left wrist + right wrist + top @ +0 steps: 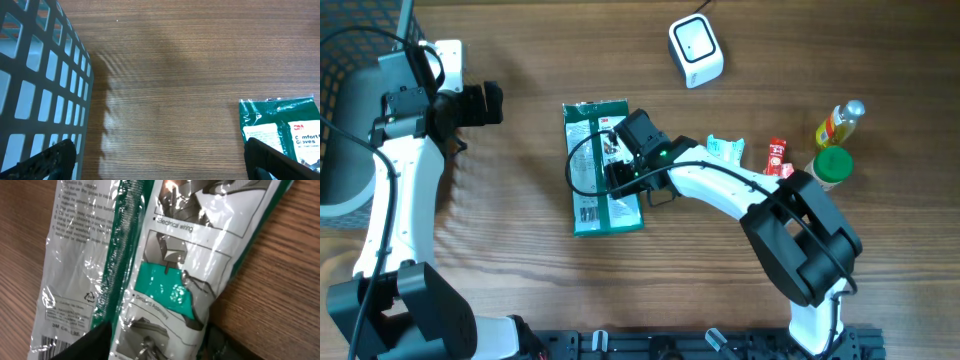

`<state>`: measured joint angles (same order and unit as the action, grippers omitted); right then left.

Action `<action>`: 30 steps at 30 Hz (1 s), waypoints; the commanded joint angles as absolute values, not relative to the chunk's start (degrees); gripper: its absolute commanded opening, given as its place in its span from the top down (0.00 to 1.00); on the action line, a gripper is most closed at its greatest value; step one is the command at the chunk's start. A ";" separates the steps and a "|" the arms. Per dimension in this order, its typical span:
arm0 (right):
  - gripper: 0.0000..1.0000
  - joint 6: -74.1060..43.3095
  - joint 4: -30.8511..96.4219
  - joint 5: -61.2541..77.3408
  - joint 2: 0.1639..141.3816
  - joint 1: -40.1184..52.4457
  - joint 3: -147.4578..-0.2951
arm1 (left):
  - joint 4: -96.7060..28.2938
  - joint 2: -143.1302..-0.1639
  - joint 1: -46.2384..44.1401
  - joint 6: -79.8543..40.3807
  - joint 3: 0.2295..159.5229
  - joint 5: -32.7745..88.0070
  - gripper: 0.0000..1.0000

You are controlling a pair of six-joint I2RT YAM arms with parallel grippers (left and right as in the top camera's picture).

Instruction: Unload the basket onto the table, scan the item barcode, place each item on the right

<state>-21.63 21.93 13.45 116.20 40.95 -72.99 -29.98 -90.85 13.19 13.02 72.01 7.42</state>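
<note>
The item is a flat green and white glove package [590, 205] lying on the wooden table at centre. My right gripper [620, 165] sits down on its right half. In the right wrist view its two dark fingers stand on either side of a raised fold of the package [175, 280] and are still apart, so the right gripper [157, 347] is not yet shut on it. A strip of barcode [41, 344] shows at the package's lower left corner. The white scanner [695, 50] stands at the back right. My left gripper [485, 105] hangs open over bare wood, left of the package [280, 125].
A dark mesh basket [345, 60] fills the far left corner, close beside the left gripper [160, 160]. At the right stand a yellow bottle [840, 122] and a green-lidded jar [833, 165], with a red packet [777, 157] and a teal and white packet [725, 148].
</note>
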 commanded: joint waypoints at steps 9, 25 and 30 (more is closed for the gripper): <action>0.45 -32.12 19.86 11.46 121.32 42.59 -71.59 | -29.85 -90.11 13.37 13.72 72.77 8.10 0.00; 0.96 -23.00 29.02 8.99 114.37 38.22 -71.61 | -29.85 -90.11 13.37 13.72 72.77 8.10 0.00; 0.95 -22.57 29.98 8.93 114.69 38.22 -71.59 | -29.85 -90.11 13.37 13.72 72.77 8.10 0.00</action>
<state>-24.27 29.47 10.24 115.04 37.93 -72.55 -29.95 -90.85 13.19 13.02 72.01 7.42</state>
